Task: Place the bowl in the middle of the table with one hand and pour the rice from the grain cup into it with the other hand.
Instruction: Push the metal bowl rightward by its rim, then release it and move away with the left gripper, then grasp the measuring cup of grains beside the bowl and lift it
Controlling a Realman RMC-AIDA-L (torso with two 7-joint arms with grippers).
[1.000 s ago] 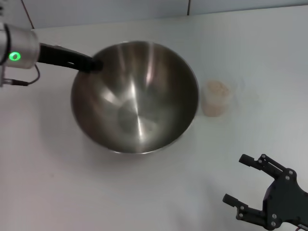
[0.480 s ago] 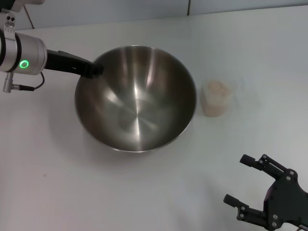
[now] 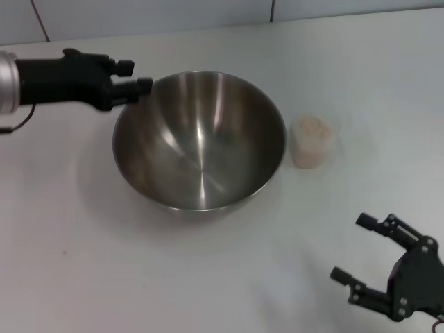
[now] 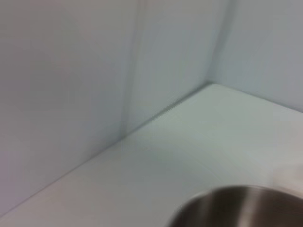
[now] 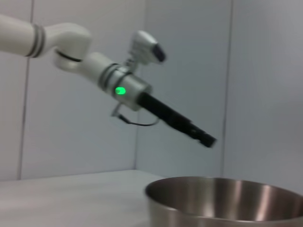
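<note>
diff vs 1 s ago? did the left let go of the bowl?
Yes. The left gripper has come off the bowl rim and pulled back to the robot's left, fingers open and raised above the rim. The bowl, tilted before, now sits level on the table. The right gripper drifted slightly, open and idle. The grain cup with rice hasn't moved.

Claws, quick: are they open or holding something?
Left claw: open, just off the bowl rim, holding nothing.
Right claw: open, empty, near the table front.
</note>
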